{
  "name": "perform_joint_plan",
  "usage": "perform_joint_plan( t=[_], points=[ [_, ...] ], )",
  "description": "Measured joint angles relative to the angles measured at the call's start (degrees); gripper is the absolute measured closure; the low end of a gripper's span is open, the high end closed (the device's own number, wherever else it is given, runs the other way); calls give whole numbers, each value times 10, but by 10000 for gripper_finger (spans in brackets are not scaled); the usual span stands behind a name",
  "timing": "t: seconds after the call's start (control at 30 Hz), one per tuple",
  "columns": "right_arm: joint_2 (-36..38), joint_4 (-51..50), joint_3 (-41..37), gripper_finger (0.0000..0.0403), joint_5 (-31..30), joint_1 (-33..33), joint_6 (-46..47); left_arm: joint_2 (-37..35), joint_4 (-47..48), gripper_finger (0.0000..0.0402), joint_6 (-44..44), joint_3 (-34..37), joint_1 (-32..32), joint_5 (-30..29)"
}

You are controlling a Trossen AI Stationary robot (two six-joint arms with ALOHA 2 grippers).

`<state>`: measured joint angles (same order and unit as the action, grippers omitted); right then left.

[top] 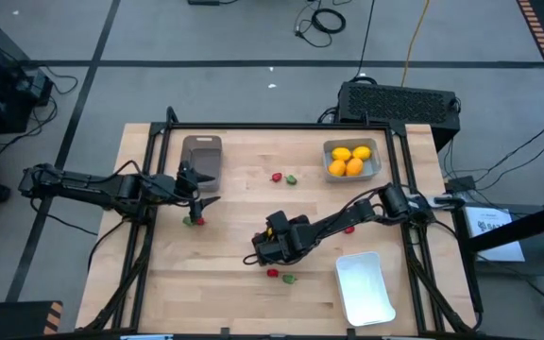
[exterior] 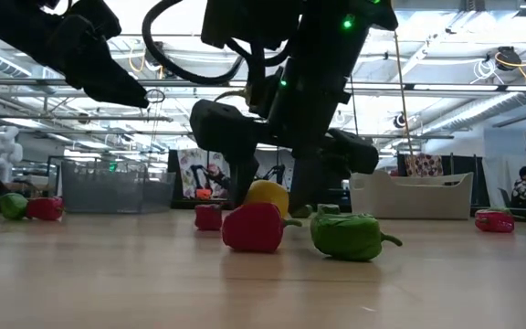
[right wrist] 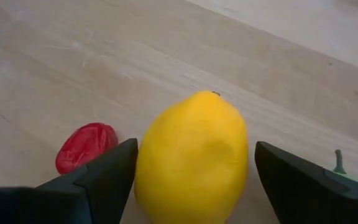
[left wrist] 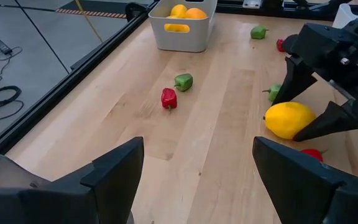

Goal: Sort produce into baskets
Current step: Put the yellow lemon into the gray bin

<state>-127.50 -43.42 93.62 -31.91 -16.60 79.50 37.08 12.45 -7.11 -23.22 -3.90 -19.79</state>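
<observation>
My right gripper [top: 258, 253] is low over the table's middle, open, with its fingers on either side of a yellow lemon [right wrist: 191, 155]. The lemon also shows in the left wrist view [left wrist: 289, 119]. My left gripper [top: 199, 194] is open and empty, just near of the brown-grey basket [top: 202, 156]. The light grey-blue basket [top: 351, 159] at the far right holds yellow and orange citrus. The white basket [top: 364, 285] stands at the near right. Small red and green pieces lie in pairs near the left gripper [top: 194, 220], at the far middle [top: 284, 178] and near of the right gripper [top: 280, 275]. My right gripper has the lemon between its two fingers, which come down at a slant from the right. One finger [right wrist: 114, 165] stands at the lemon's side; a narrow gap shows at the other finger [right wrist: 278, 168]. Whether the gripper touches the lemon, I cannot tell.
A red pepper [exterior: 252, 227] and a green pepper [exterior: 347, 236] lie on the table just near of the lemon. Another red piece [top: 349, 229] lies under the right arm. A black frame runs along the table's left, far and right edges.
</observation>
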Motion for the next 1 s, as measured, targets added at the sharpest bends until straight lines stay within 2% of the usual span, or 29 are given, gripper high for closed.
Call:
perform_joint_plan(
  t=[0.27, 0.5, 0.63, 0.8, 1.0],
  points=[
    [0, -2, 0, 99, 7, 0, 4, 0, 0, 92, 0, 0, 0, 0],
    [0, -2, 0, 167, 9, 0, -12, 0, 0, 92, 0, 0, 0, 0],
    [5, -1, 1, 198, 32, 3, -46, 0, 0, 92, 0, 0, 0, 0],
    [12, -37, 22, 199, 46, 9, -89, 0, 0, 92, 0, 0, 0, 0],
    [36, -108, 91, 194, 46, 34, -185, 0, 0, 92, 0, 0, 0, 0]
  ],
)
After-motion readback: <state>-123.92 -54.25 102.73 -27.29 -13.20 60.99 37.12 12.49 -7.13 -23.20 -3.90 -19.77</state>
